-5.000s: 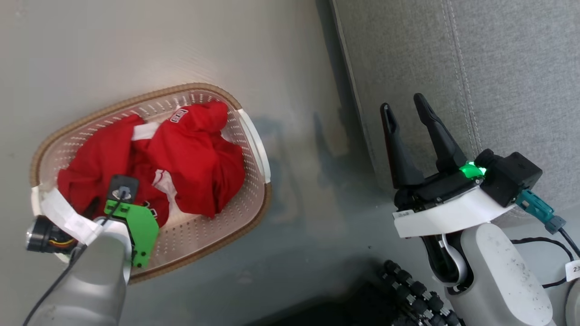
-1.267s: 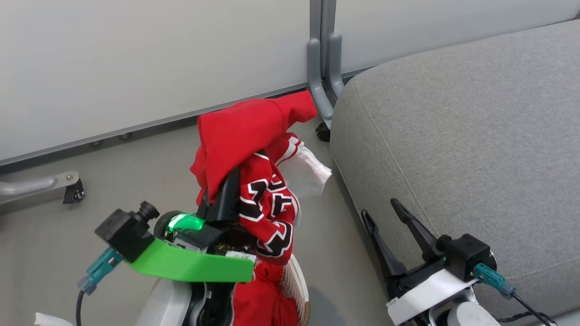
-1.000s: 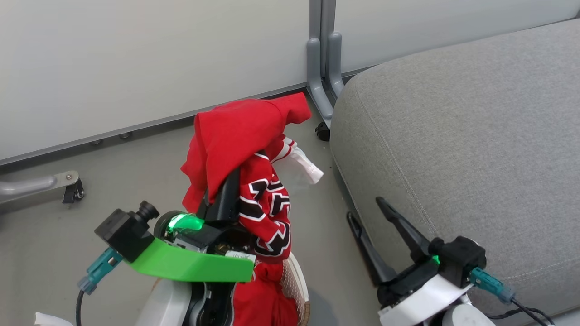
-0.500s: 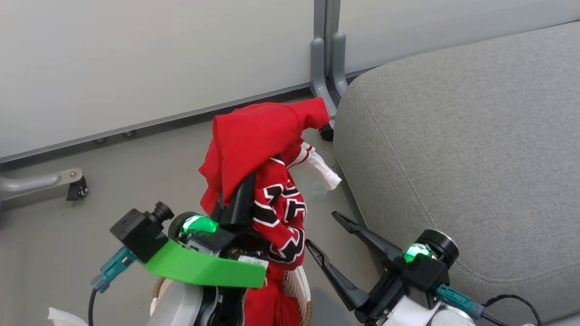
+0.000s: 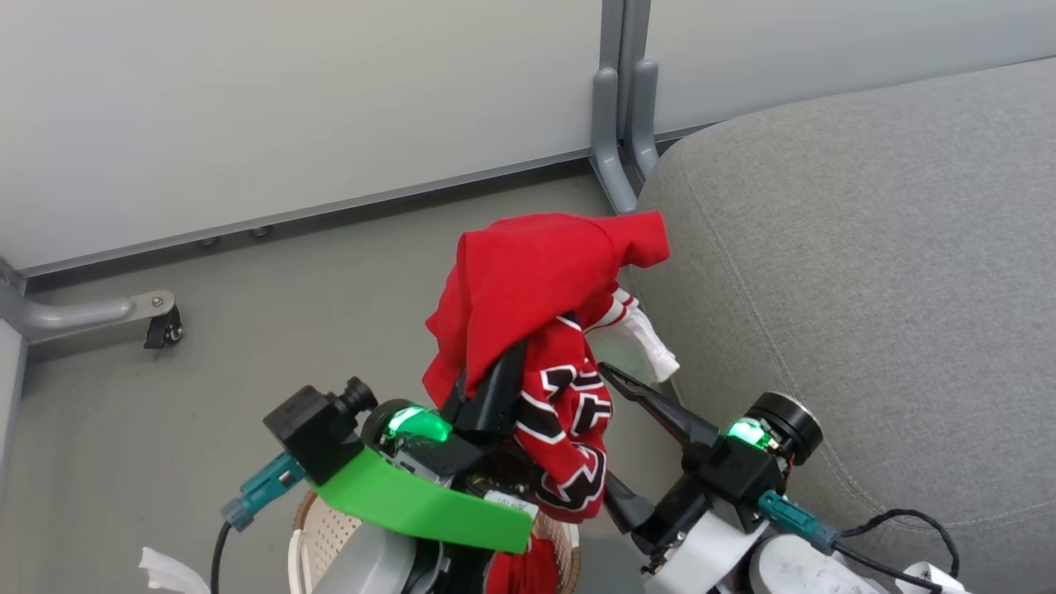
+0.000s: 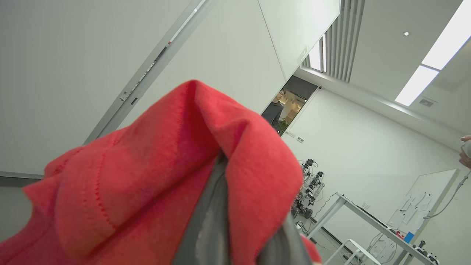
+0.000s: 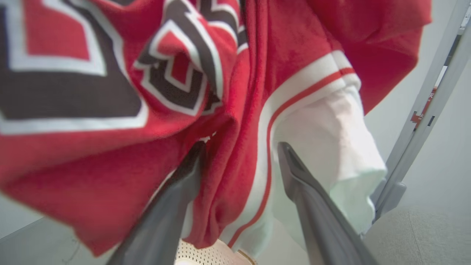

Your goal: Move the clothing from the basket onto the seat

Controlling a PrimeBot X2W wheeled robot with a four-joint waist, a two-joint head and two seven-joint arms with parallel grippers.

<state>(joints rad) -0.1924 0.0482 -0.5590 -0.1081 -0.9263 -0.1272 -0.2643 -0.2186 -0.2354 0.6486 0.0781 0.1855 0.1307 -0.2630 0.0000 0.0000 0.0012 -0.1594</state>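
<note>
My left gripper (image 5: 495,384) is shut on the clothing (image 5: 536,280), a red jersey with white trim and black-and-white lettering, held up above the basket (image 5: 301,536). In the left wrist view, red cloth (image 6: 147,176) drapes over the left gripper (image 6: 235,198). My right gripper (image 5: 590,417) is open beside the hanging jersey, its lower finger partly hidden behind the cloth. In the right wrist view, a fold of the jersey (image 7: 239,110) hangs between the open right gripper (image 7: 241,147) fingers. More red clothing (image 5: 520,573) lies in the basket (image 7: 206,254). The grey seat (image 5: 866,247) is to the right.
A pale wall panel runs along the back, with a grey post foot (image 5: 619,124) next to the seat's corner. A grey caster leg (image 5: 107,313) lies on the floor at left. A white tag hangs on the left arm's cable. A cable (image 5: 907,528) from the right arm hangs in front of the seat.
The left gripper has lifted the jersey out of the basket. Over the last second the right gripper has swung left and brought its open fingers around a hanging fold. The head camera has shifted.
</note>
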